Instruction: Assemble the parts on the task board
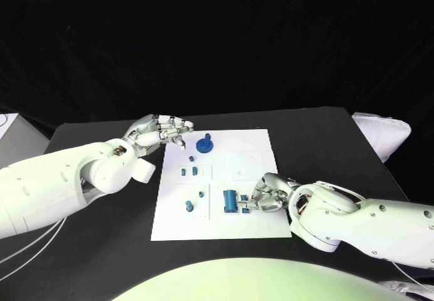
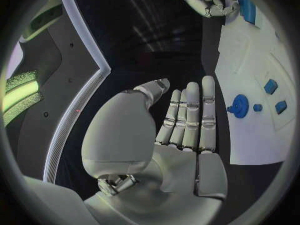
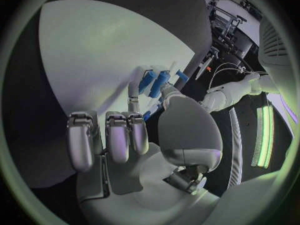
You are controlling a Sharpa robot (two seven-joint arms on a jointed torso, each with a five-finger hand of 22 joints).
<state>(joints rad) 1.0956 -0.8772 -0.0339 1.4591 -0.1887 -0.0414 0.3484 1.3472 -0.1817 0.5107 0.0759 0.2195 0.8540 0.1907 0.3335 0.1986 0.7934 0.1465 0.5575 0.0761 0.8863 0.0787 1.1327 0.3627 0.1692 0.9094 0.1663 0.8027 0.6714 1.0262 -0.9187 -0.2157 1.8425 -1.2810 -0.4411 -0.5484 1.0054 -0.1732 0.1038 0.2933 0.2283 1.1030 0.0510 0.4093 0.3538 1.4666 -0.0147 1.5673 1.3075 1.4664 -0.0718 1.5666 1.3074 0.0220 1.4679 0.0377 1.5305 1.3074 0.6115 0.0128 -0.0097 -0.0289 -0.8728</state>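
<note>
We find the blue cylinder (image 1: 231, 200) near the board's (image 1: 253, 141) near edge, pinched by the right hand (image 1: 267, 194). The left hand (image 1: 161, 132), empty and loosely curled, hovers at the far left corner. The cylinder looks light, rigid and smooth; we advise gripping its sides.

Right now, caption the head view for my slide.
Right robot hand touches a blue part on the task board.

Black table (image 1: 317, 135) — white object (image 1: 384, 135) beside it
</note>
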